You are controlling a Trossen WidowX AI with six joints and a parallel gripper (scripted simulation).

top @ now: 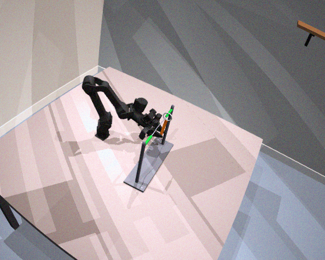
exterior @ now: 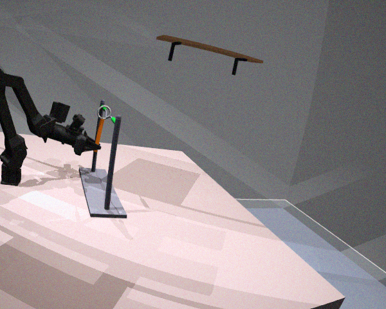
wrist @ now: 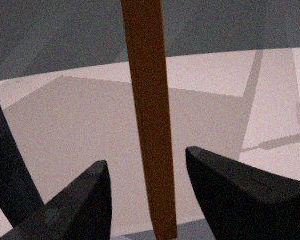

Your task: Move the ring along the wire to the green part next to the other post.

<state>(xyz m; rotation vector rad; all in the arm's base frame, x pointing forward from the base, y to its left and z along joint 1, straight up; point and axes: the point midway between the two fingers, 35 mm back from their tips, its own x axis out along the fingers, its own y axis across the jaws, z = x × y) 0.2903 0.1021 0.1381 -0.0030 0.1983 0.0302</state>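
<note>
The ring [top: 171,118] [exterior: 98,112] hangs around the wire at the green part [top: 169,112] [exterior: 103,108] next to the far post [top: 164,137] [exterior: 93,163]. Its orange handle [top: 163,127] [exterior: 99,134] [wrist: 151,120] hangs down, slightly tilted. My gripper [top: 160,135] [exterior: 98,147] [wrist: 147,164] is open at the handle's lower part. In the wrist view the handle stands between the two fingers, with a gap on each side. The other green part [top: 148,139] [exterior: 112,120] is beside the near post [top: 140,162] [exterior: 112,163]. The ring's exact contact with the wire is too small to tell.
The thin grey wire [top: 156,129] runs between the green parts, above the gripper and close to it in the top view. The posts stand on a grey base plate [top: 151,170] [exterior: 100,196]. A dark post [wrist: 5,150] shows left of the fingers. A wooden shelf [top: 316,32] [exterior: 210,47] is on the wall.
</note>
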